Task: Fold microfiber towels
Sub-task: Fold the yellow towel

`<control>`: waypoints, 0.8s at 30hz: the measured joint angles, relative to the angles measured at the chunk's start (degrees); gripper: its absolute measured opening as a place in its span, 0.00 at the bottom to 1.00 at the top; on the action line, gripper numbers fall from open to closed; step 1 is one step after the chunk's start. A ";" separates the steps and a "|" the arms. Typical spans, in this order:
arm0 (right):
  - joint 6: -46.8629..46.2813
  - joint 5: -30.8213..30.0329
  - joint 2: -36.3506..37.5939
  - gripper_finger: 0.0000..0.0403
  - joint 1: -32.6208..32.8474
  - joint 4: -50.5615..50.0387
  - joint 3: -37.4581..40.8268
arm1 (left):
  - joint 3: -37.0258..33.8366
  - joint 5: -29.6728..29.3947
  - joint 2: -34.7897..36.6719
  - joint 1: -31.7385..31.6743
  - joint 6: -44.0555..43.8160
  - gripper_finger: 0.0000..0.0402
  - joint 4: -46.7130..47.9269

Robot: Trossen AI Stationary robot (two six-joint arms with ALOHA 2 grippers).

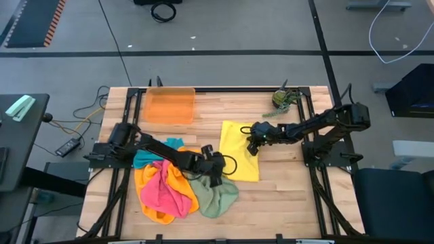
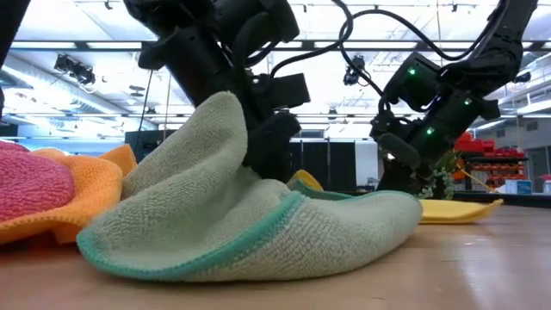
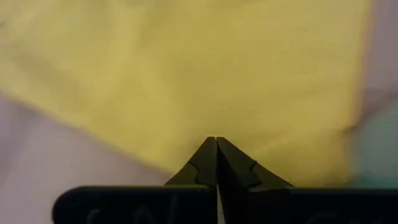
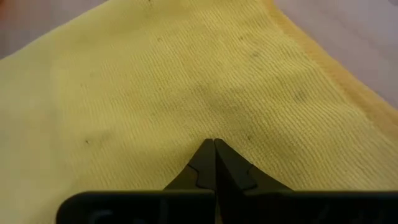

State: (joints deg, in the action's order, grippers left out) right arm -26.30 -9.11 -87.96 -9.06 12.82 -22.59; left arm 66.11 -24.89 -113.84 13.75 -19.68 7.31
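Observation:
A yellow towel (image 1: 241, 150) lies spread flat at the table's middle. My left gripper (image 3: 216, 142) is shut at the towel's near-left edge (image 1: 224, 166). My right gripper (image 4: 215, 143) is shut, its tips down on the towel's middle (image 1: 252, 146). To the left lies a heap of towels: sage green (image 2: 232, 215) in front, with pink (image 1: 166, 193), orange (image 1: 150, 184) and teal-blue (image 1: 150, 158) beside it. In the low view the green towel hides my left fingertips. My left gripper has its shut fingers on the yellow towel close to its near-left edge (image 3: 186, 146), slanting down from the table's left. A bit of yellow cloth (image 2: 303, 181) stands raised by the fingers. One layer or several, I cannot tell. My right gripper sets its shut fingertips down on the towel's upper face (image 4: 214, 127), well inside its edge, slanting down from the table's right. The cloth around them lies flat on the table. Whether any cloth is caught between the fingers does not show.
A translucent orange tray (image 1: 169, 106) stands at the far left of the table. A small green plant-like thing (image 1: 283, 100) sits at the far right corner. Bare wood (image 1: 285, 183) lies to the near right of the yellow towel.

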 joint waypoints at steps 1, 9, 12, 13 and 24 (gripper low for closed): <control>-0.99 -0.33 0.02 0.01 0.57 -0.16 -0.02 | -0.02 -0.47 0.33 -0.45 -0.01 0.01 1.20; -8.84 2.88 7.56 0.01 7.30 -10.30 -0.05 | -0.02 -4.73 2.57 -4.21 -0.67 0.06 6.48; -9.06 -1.76 12.86 0.01 9.82 -16.89 -1.05 | -0.03 -5.09 3.49 -4.54 1.21 0.03 2.16; -8.74 -4.04 14.90 0.01 10.08 -18.69 -1.88 | -0.04 -5.01 3.73 -4.39 2.75 0.02 -0.32; -0.74 -5.38 21.51 0.01 8.89 -26.18 -4.04 | 0.10 5.33 -1.29 -0.45 5.15 0.06 -24.68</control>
State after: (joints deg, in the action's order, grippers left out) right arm -27.04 -14.48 -66.45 -0.16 -13.36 -26.63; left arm 66.21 -19.56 -115.14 13.30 -14.52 -17.37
